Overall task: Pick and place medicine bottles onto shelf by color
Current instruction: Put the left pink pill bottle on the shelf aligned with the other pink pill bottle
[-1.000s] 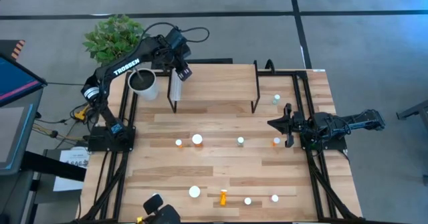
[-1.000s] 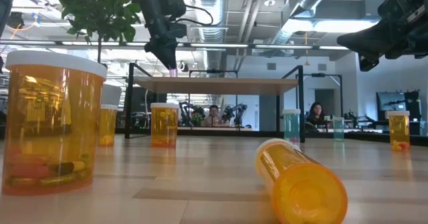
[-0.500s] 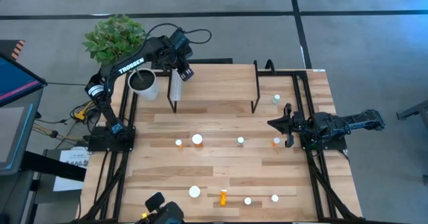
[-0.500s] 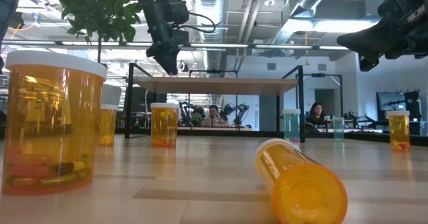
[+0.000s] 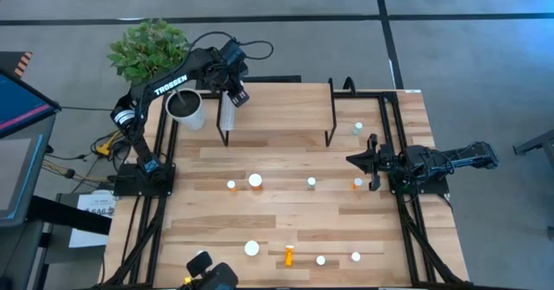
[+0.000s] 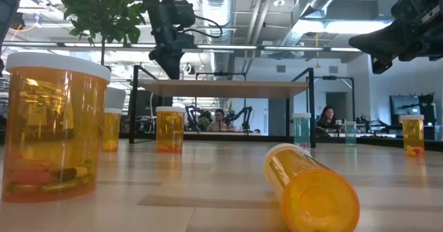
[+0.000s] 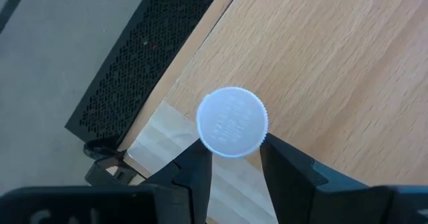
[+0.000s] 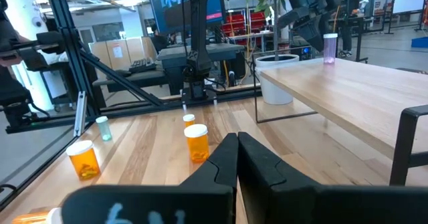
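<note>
One pink medicine bottle (image 8: 330, 47), white-capped, stands upright at the left end of the shelf (image 5: 277, 108), the only bottle visible on the light wood top. The left gripper (image 5: 235, 93) is at the bottle. Its fingers (image 7: 194, 167) are parted to either side of the cap and, as far as the views show, still grip the bottle, so the placement is not yet done.

Everything else awaits sorting. Ten bottles sit on the table (image 5: 286, 216) below and in front of the shelf:

- A row of four crosses the middle: a small bottle (image 5: 231, 184), a wide-capped bottle (image 5: 255, 181), a teal bottle (image 5: 312, 183) and an orange bottle (image 5: 357, 183).
- A lone teal bottle (image 5: 358, 128) stands nearer the right rail, just beyond the shelf's right legs.
- Along the near edge stand a teal bottle at the left, another wide-capped orange bottle (image 5: 252, 248) and two small bottles (image 5: 320, 260) (image 5: 355, 256).
- An orange bottle (image 5: 288, 255) lies tipped on its side between them.

The right gripper (image 5: 355, 160), fingers pressed together and empty, waits over the table's right side near the middle row's orange bottle. A white plant pot (image 5: 184, 108) stands just beside the shelf's left end. With one bottle up and ten down, the job appears barely begun, and no colour groups have yet formed on the shelf.
</note>
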`<state>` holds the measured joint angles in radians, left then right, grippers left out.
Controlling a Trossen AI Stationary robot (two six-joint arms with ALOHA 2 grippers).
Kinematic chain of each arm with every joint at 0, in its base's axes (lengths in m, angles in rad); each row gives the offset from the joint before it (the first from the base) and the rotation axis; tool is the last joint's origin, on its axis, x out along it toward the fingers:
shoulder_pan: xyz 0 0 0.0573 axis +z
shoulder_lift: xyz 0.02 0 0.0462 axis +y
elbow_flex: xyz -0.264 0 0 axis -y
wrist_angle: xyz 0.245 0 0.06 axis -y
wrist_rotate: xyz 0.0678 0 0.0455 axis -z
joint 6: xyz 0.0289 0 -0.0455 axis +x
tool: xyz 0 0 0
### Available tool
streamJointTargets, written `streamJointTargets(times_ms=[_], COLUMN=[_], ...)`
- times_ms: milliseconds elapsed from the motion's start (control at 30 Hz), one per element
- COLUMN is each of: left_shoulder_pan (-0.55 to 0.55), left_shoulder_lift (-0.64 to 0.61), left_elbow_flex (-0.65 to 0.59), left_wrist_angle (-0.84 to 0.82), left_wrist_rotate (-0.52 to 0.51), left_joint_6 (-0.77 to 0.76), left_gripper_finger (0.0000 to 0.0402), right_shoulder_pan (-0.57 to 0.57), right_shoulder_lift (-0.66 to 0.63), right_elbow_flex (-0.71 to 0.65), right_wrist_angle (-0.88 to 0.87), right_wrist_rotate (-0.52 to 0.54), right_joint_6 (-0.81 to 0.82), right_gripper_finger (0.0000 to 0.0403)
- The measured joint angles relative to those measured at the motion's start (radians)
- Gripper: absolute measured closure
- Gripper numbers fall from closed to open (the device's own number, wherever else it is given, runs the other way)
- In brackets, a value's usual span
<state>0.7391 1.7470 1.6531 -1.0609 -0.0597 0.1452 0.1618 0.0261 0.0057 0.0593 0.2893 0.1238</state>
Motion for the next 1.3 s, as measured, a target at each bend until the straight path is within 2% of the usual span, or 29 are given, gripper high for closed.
streamJointTargets(times_ms=[233,633,733,867,1067,1300], left_shoulder_pan=[0.0,-0.003,-0.022,-0.086,-0.249,-0.45], left_shoulder_lift=[0.0,-0.122,-0.17,-0.251,-0.382,-0.577], left_elbow_flex=[0.0,0.0,0.001,-0.002,-0.047,-0.269], left_wrist_angle=[-0.045,-0.06,-0.072,-0.069,-0.005,0.254], left_wrist_rotate=[0.0,0.003,0.051,0.105,0.1,0.099], left_joint_6=[-0.001,0.003,0.001,-0.009,-0.041,-0.11], left_gripper_finger=[0.0285,0.0207,0.0196,0.0194,0.0201,0.0203], right_shoulder_pan=[0.0,0.0,0.0,0.0,0.0,0.0], right_shoulder_lift=[0.0,0.0,0.0,0.0,0.0,0.0], right_elbow_flex=[0.0,0.0,0.0,0.0,0.0,0.0], right_wrist_angle=[0.0,0.0,0.0,0.0,0.0,0.0], right_wrist_rotate=[0.0,0.0,0.0,0.0,0.0,0.0], right_joint_6=[0.0,0.0,0.0,0.0,0.0,0.0], right_gripper_finger=[0.0369,0.0369,0.0369,0.0369,0.0369,0.0369])
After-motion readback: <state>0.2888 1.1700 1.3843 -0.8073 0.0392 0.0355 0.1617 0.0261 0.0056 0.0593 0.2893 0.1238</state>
